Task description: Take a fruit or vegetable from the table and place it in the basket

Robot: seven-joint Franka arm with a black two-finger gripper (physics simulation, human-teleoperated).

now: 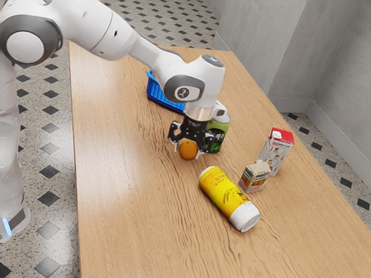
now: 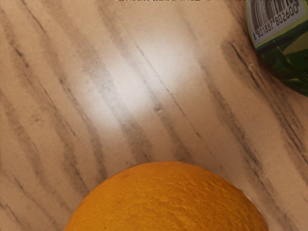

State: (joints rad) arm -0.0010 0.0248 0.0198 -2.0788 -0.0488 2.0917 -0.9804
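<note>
Orange (image 1: 188, 150), round, pebbly-skinned, low at the pale wooden bench (image 1: 127, 174), within the black end effector (image 1: 187, 155); cannot tell whether gripped or merely straddled. Best to squeeze evenly at the widest girth, lift straight up, clear of the green cylindrical can (image 1: 219, 134) just to the exterior view's right, then swing far and left to the blue latticed basket (image 1: 165, 102).
</note>
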